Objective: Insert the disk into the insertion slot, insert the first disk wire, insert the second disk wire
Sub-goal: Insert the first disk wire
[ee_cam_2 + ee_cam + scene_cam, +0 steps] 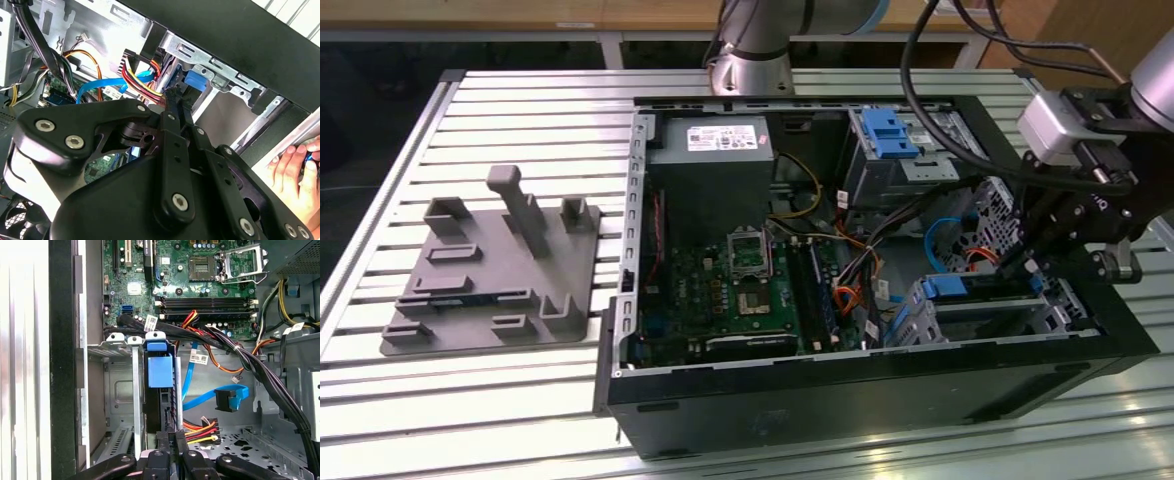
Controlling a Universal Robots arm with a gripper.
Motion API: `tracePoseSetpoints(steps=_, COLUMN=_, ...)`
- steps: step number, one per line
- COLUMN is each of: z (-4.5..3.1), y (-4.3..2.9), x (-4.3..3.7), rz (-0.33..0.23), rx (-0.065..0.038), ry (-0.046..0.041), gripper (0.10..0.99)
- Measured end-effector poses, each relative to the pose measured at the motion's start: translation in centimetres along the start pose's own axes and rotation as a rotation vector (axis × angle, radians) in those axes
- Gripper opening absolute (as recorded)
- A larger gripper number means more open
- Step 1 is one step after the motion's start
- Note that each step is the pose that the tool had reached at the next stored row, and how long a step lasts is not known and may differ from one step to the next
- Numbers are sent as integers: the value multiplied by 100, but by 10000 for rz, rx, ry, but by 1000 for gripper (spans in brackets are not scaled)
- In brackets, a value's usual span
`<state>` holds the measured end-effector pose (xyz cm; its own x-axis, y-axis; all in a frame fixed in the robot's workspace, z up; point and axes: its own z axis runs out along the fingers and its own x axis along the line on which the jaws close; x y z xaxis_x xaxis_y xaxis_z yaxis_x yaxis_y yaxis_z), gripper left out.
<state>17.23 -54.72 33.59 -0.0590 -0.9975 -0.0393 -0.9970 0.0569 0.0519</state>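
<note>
The disk (160, 371), in its bright blue carrier, sits inside the insertion slot (116, 340), a silver sheet-metal cage at the case's front corner on the exterior view's right (1061, 310). My gripper (170, 436) hangs just behind the disk's rear end. It is shut on the black plug of a disk wire (200, 429) with red, yellow and black strands. In the second wrist view the fingertips (175, 102) pinch that plug (172, 92) close to the blue carrier (195, 80). A second disk wire (231, 397), flat and blue with a black plug, lies loose beside the cage.
The open black computer case (854, 400) holds a green motherboard (734, 290), a power supply (714, 140) and a taller grey bay with a blue latch (887, 135). Black cable bundles (240, 355) cross near the cage. A grey fixture (494, 270) lies outside. A person's hand (295, 172) rests outside the case.
</note>
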Motion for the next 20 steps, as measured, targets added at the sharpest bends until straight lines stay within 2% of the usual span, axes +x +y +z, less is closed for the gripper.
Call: tracePoseSetpoints(steps=20, z=46, y=-3, x=4, rz=-48, rx=-2, ry=2, gripper=165)
